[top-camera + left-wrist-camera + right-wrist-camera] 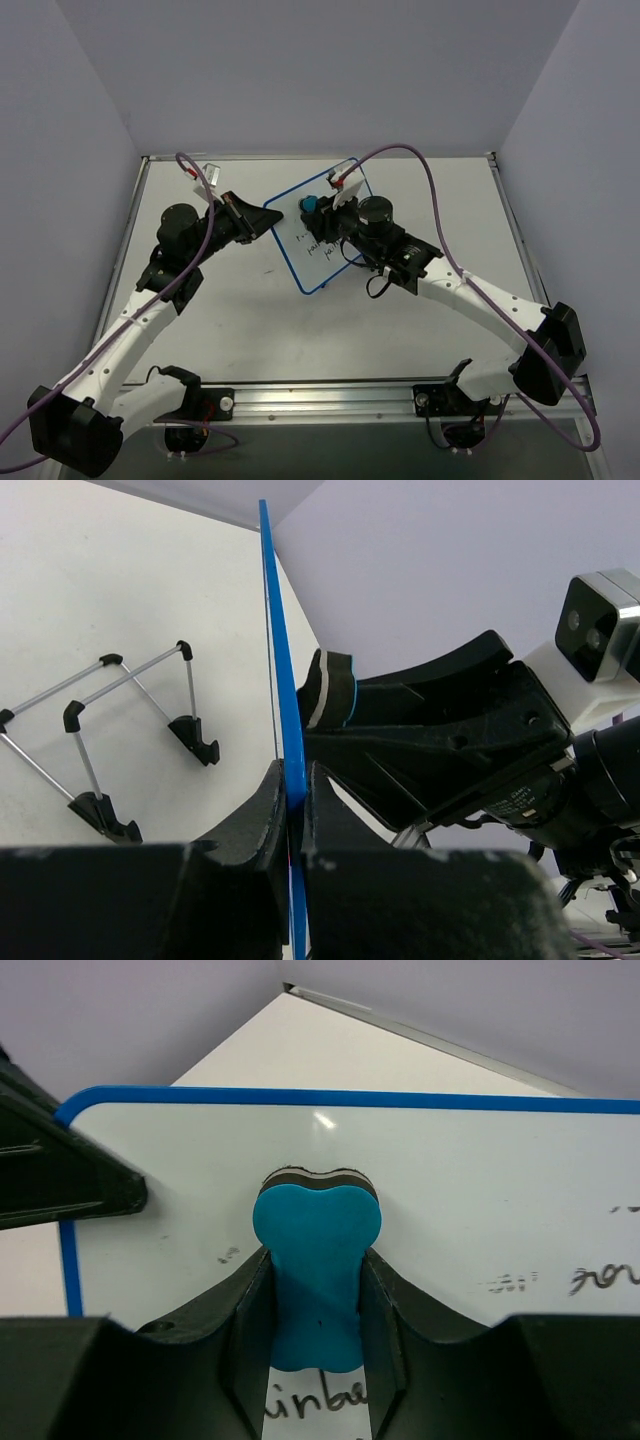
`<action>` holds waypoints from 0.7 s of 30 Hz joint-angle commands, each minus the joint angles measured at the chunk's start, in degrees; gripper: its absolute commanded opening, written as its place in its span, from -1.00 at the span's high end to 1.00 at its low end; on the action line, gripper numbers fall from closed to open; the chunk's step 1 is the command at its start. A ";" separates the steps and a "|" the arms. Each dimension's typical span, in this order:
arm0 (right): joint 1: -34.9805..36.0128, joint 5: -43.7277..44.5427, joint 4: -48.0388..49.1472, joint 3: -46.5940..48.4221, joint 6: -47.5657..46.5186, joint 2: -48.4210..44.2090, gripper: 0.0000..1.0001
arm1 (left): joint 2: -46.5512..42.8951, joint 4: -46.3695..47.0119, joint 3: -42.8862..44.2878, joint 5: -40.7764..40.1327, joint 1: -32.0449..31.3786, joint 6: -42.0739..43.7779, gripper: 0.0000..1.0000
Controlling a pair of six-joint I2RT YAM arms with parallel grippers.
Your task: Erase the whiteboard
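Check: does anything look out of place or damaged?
Nothing damaged or spilled. The whiteboard is held by its rim in the left hand, apart from the wire stand on the table; the right hand grips the eraser.

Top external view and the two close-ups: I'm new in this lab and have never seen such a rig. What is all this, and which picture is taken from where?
These are two robot arms, the left arm and the right arm, bolted at the near edge of a table. The wide picture comes from a fixed camera above and behind them. The other two come from a camera on each wrist.

The left end effector pinches the blue rim of a small whiteboard, holding it by one edge. The right end effector grips a blue eraser, which seems to rest against the board's face near some black handwriting.

In the left wrist view, a wire stand with black feet sits on the table beyond the board.
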 commanded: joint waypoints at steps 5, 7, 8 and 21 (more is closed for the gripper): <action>-1.33 -4.84 -2.62 -1.35 1.88 2.90 0.79 | -0.73 21.74 2.74 6.84 -1.25 -7.77 0.95; -3.80 -3.25 -3.86 -1.88 2.14 3.52 0.79 | -0.82 22.37 2.65 7.90 -1.16 -8.47 0.96; -6.07 -2.73 -4.21 -2.14 2.14 3.61 0.79 | -0.91 22.98 2.48 8.16 -1.16 -8.65 0.95; -0.04 -6.59 -3.34 -1.00 3.02 2.99 0.85 | -0.65 24.57 0.54 8.26 0.59 -9.79 0.95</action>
